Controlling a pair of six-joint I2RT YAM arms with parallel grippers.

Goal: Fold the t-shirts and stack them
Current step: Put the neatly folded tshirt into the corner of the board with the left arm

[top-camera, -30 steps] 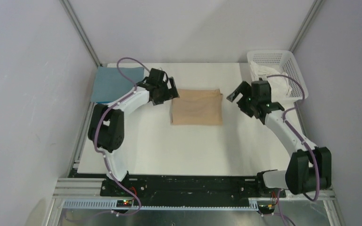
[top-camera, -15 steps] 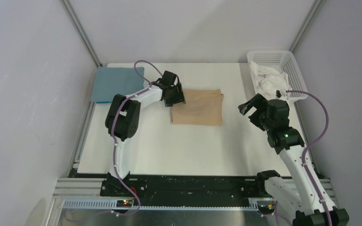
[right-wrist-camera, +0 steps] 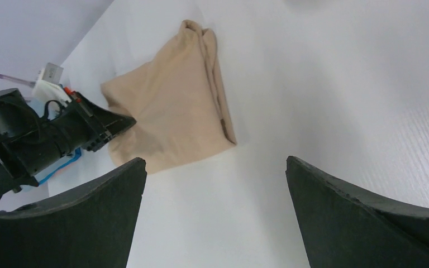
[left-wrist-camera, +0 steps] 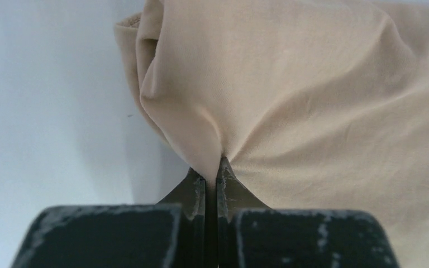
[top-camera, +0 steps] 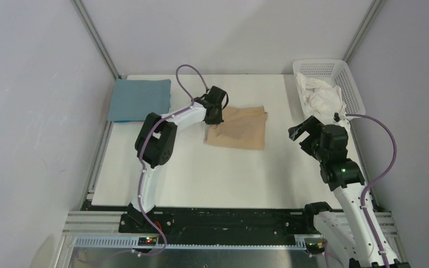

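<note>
Change since earlier view: the tan t-shirt [top-camera: 239, 127] no longer lies square. Its folded rectangle has skewed, the far-right corner swinging right. My left end effector [top-camera: 217, 111] has travelled right to the middle of the shirt's left edge. My right arm has drawn back toward the near right.

Item 1, tan t-shirt: folded, centre of the desk [top-camera: 201, 167], slightly toward the far side. Cloth at the middle of the left edge is gathered into a puckered peak, with creases radiating from it.

Item 2, left end effector: fingers together, clamped on that peak of tan cloth. The wrist view shows only a thin pinch at the very tips.

Item 3, teal t-shirt [top-camera: 139, 99]: folded flat at the far-left corner of the desk, well apart from the tan one. Stacking not yet done.

Item 4, right end effector [top-camera: 304, 129]: fingers wide apart, holding nothing, over bare desk to the right of the tan shirt.

Item 5, basket [top-camera: 351, 84]: far right, containing crumpled white cloth [top-camera: 319, 96].

Hazards, as I judge them:
- The pinch may hold only the upper layers, so hauling left could peel the fold open.
- So shallow a grip could slip under drag friction.
- Pulling from the middle of one edge, with my right side idle, would likely twist the bundle further and land it crooked on the teal shirt.
</note>
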